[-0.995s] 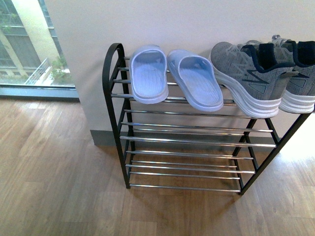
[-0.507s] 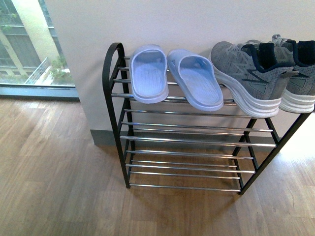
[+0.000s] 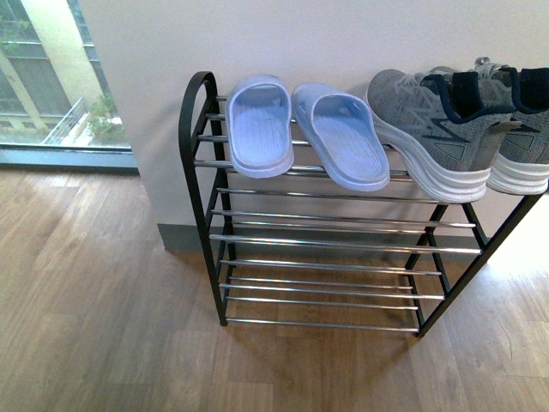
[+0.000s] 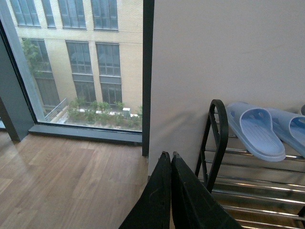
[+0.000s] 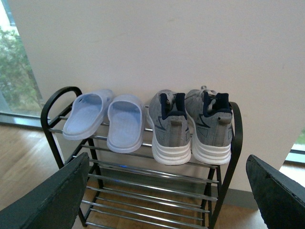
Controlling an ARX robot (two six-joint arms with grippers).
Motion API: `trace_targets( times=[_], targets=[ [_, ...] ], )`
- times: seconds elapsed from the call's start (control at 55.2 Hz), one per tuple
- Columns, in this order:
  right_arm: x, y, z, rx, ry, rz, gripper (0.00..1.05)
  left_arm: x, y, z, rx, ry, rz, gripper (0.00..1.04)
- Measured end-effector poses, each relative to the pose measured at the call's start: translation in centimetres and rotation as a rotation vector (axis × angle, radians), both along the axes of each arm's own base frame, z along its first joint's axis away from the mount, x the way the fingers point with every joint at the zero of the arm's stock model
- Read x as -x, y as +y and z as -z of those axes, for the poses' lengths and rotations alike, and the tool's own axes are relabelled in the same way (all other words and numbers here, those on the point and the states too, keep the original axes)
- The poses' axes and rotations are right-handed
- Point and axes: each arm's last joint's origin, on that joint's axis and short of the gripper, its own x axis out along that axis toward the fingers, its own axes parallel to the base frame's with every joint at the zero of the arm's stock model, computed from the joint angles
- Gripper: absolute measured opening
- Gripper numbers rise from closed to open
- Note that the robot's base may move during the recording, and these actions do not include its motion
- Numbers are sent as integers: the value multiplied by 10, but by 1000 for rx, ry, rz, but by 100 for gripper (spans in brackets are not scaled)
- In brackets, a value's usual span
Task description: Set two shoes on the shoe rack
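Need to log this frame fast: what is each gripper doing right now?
Left gripper: shut, fingers pressed together, holding nothing.
Right gripper: open, fingers spread wide, holding nothing.

On my rack's top tier, two slippers lie left, my two shoes right. The rack stands against the wall

- We see our left gripper low in the picture, its two black fingers pressed together with nothing between them.
- Beyond it stands the shoe rack, its black arched side frame nearest us.
- Two pale blue slippers lie side by side on the top bars.
- A large window meets the wooden floor.
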Motion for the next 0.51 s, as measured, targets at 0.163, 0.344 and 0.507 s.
trace_targets(
  times=[0.163, 0.344, 0.507],
  targets=[
    [0, 0, 0, 0, 0, 0, 95, 0, 0, 0, 0, 0, 0, 1],
    [0, 0, 0, 0, 0, 0, 95, 0, 0, 0, 0, 0, 0, 34],
    [0, 0, 0, 0, 0, 0, 95, 0, 0, 0, 0, 0, 0, 72]
  ],
)
